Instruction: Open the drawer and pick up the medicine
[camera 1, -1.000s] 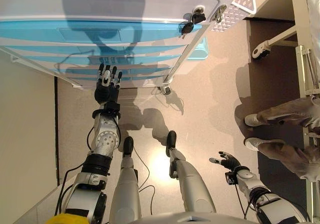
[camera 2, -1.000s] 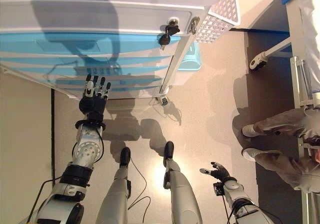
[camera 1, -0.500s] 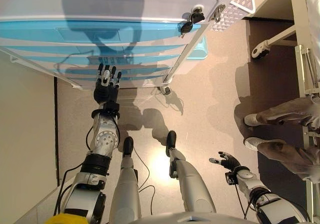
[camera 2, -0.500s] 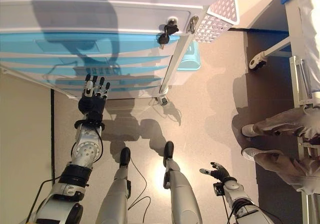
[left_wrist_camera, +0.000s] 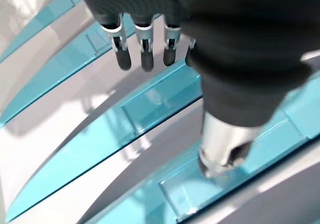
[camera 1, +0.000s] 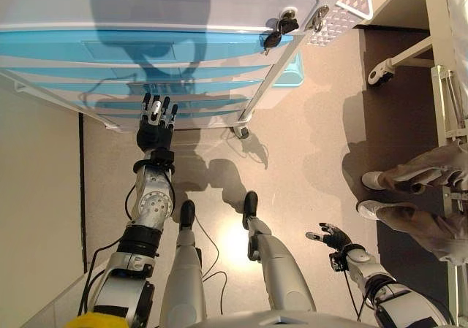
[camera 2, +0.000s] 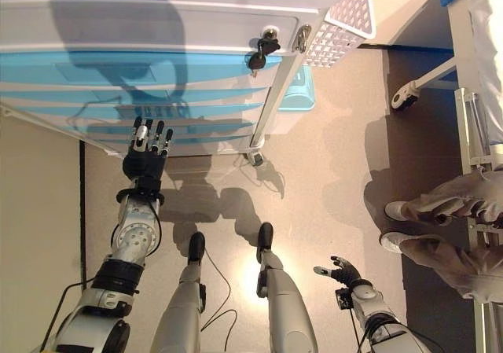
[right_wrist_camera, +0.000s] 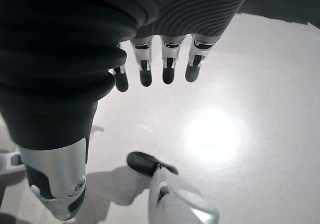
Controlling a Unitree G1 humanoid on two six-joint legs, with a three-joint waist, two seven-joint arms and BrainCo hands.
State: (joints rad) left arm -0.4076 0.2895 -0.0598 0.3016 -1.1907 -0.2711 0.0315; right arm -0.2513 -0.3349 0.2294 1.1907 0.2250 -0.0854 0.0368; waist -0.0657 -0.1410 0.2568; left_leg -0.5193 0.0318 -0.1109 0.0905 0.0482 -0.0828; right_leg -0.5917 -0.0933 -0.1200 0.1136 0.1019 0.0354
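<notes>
Here we hold our left hand (camera 1: 155, 126) up in front of the cabinet (camera 1: 219, 10), its fingers straight and a little spread, with nothing in them. The dark fingertips (left_wrist_camera: 146, 60) hover near the lower blue drawer fronts (camera 1: 183, 87); we cannot tell from the head views whether they touch, and the left wrist view suggests a gap. All the drawers look closed, so the opening step is not yet done.

To do it well, we judge that we should aim for a recessed handle (left_wrist_camera: 157, 102), the rectangular pocket set into a blue front that shows just beyond the fingertips in the left wrist view. The fingers should slip into that recess and hook its edge before any pull, and the pull should run straight out from the front, since a slanted tug could drag the cabinet on its castor (camera 1: 242, 131) rather than slide the drawer.

The medicine shows in no view; we take it to lie inside one of the closed drawers, behind the fronts the fingers face, so nothing is within reach yet. Keys (camera 1: 278, 30) hang in a lock at the top front.

Our right hand (camera 1: 334, 237) hangs low at our side, fingers relaxed and loose, holding nothing, well apart from the cabinet. A person's legs (camera 1: 413, 196) stand off to the right.
</notes>
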